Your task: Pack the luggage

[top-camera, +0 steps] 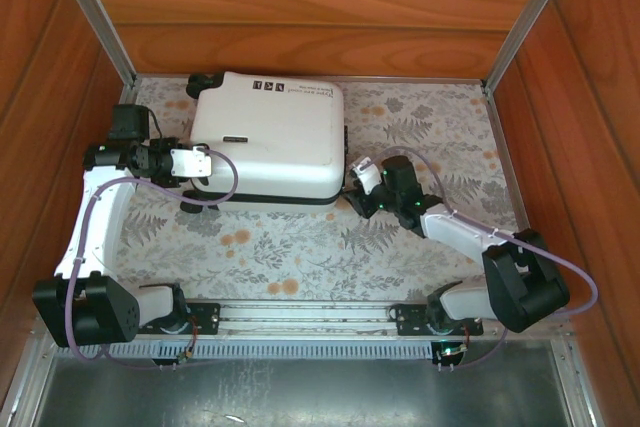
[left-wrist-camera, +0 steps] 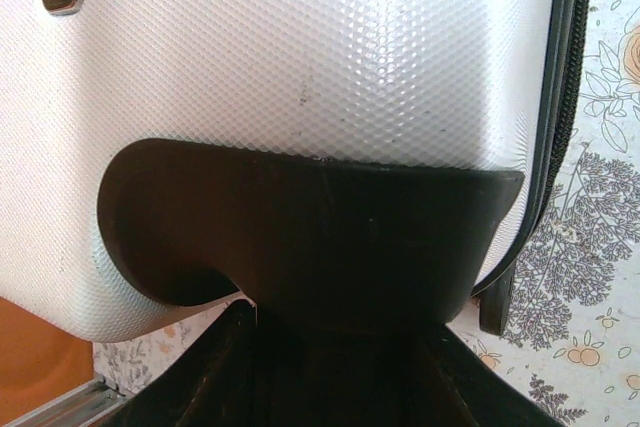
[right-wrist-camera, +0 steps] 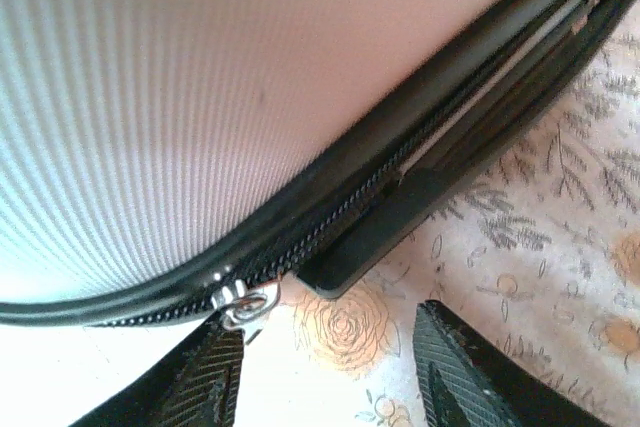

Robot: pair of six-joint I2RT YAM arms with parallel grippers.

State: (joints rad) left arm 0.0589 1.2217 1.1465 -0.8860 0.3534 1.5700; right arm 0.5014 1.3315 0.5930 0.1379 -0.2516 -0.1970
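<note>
Standing at the table, an onlooker finds the suitcase lying flat at the far middle of the patterned top, lid down, wheels toward the left arm's side.

Step in hand: closing the zip. The lid is already lowered onto the base. How much of the seam is zipped cannot be told.

The left gripper is set against the suitcase's left edge, near the front corner. In its wrist view the fingers sit on either side of a black moulded fitting on the shell (probably a wheel housing). Black lies on black there, so whether the jaws bite on it cannot be told.

The right gripper is set at the front right corner. Its jaws stand apart with nothing between them but the table top. One fingertip is just beside the metal zip pull, which hangs from the black zip track at the rounded corner.

Next move, as a judgement: bring the right jaws around the pull, close on it, and draw it along the track, following the corner's curve. The pull is small and thin, so alignment needs care; a pinch on the trim instead would likely slip. The left arm should brace the suitcase against sliding.
</note>
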